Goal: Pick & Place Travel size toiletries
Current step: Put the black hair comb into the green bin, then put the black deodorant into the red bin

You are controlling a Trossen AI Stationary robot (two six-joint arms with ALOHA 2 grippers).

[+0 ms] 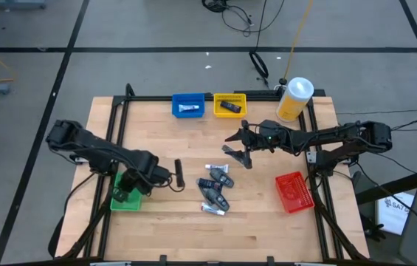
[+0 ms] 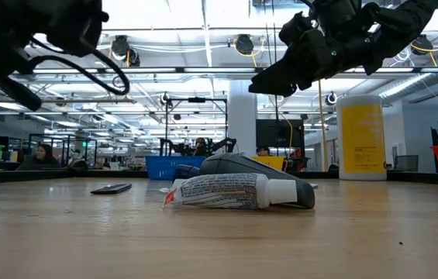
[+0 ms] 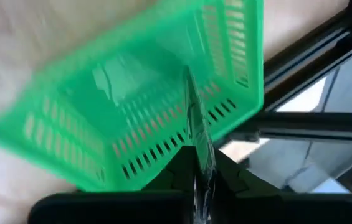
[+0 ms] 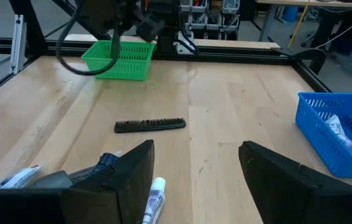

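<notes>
Several travel size toiletries (image 1: 215,189), white tubes and dark pieces, lie in a loose heap at mid-table; a white tube (image 2: 234,191) is nearest in the low view. My left gripper (image 3: 195,155) is over the green bin (image 1: 123,199) at the left, shut on a thin dark piece (image 3: 191,106). My right gripper (image 4: 194,180) hangs open above the table, beyond the heap (image 4: 154,202) toward the far edge, with nothing between its fingers. A white tube (image 1: 188,108) lies in the blue bin (image 1: 188,98) and a dark piece (image 1: 229,106) in the yellow bin (image 1: 229,97). My left gripper pinches the thin piece's near end (image 3: 199,163) between its two fingers. The fingers slant steeply down from above. The thin piece shows edge-on and sticks out ahead of the fingers into the green bin's opening (image 3: 138,106). Whether its far tip touches the bin's floor I cannot tell.
A black comb (image 1: 179,174) lies flat between the green bin and the heap. A red bin (image 1: 294,191) stands at the right, a tall yellow canister (image 1: 294,98) at the far right corner. A black frame rail (image 1: 119,125) borders the table.
</notes>
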